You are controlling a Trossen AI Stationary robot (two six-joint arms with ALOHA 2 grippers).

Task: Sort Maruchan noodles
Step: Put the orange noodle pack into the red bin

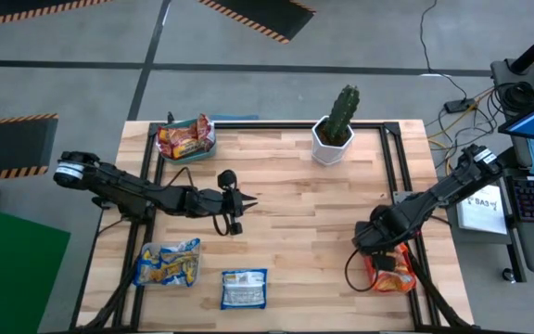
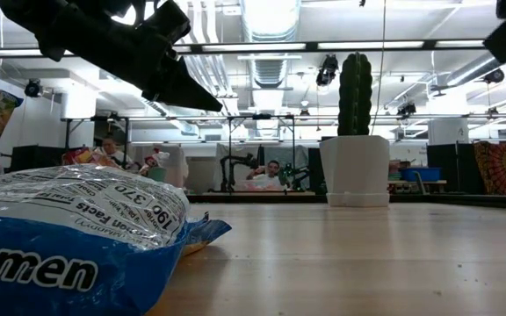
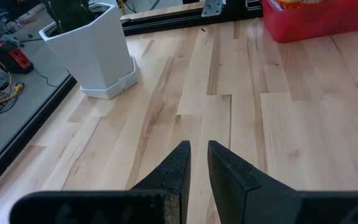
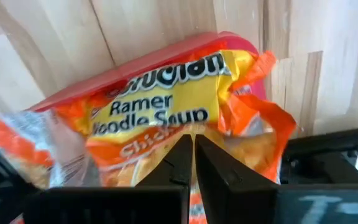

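My right end effector [image 4: 190,158] hangs over the pink tray [image 1: 389,276] at the table's right edge, near the front corner — fingers pressed together, tips just above or on the orange packet [image 4: 179,118], nothing clearly pinched between them. That packet lies in the tray directly under my tips, long axis across my fingers.

My left end effector [image 3: 197,163] waits mid-table on the left half — fingers nearly shut, holding nothing.

Other noodles: red-silver packets in the green tray [image 1: 185,139] at the back left corner, blue-yellow packets in the clear tray [image 1: 167,264] front left, and one loose blue packet [image 1: 245,289] at the front edge — nearer my left arm, long axis along that edge. Cactus [image 1: 337,125] stands back centre.
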